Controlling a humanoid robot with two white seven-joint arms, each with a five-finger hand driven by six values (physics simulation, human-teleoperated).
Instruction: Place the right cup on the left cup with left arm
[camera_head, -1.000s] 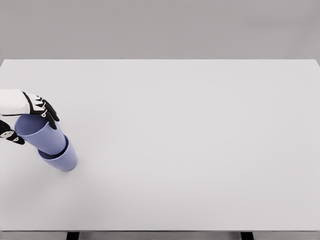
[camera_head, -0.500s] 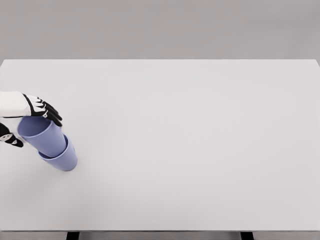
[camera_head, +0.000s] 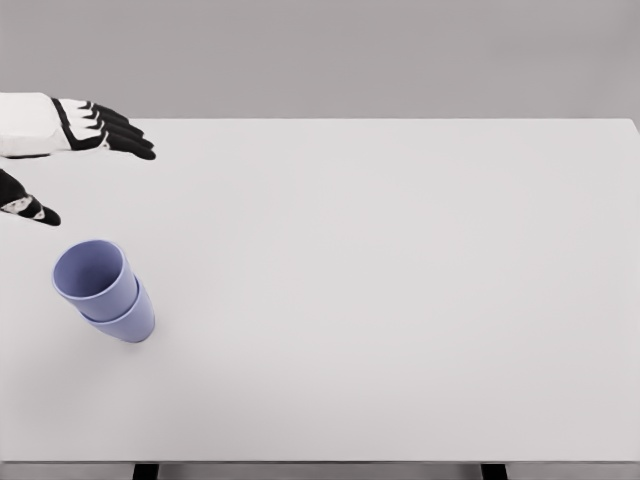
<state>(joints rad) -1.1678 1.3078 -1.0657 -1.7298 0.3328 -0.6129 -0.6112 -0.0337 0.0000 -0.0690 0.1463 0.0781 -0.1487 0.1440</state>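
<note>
Now the left hand (camera_head: 60, 165) (fingers spread, holding nothing) hovers above the nested cups (camera_head: 103, 291).

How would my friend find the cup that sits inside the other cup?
Look at the big white table and go to its left side, below the robot's open left hand. Two lilac cups are stacked there. The top cup is the one whose open mouth you see, nested in the bottom cup, which shows only its lower wall.
</note>
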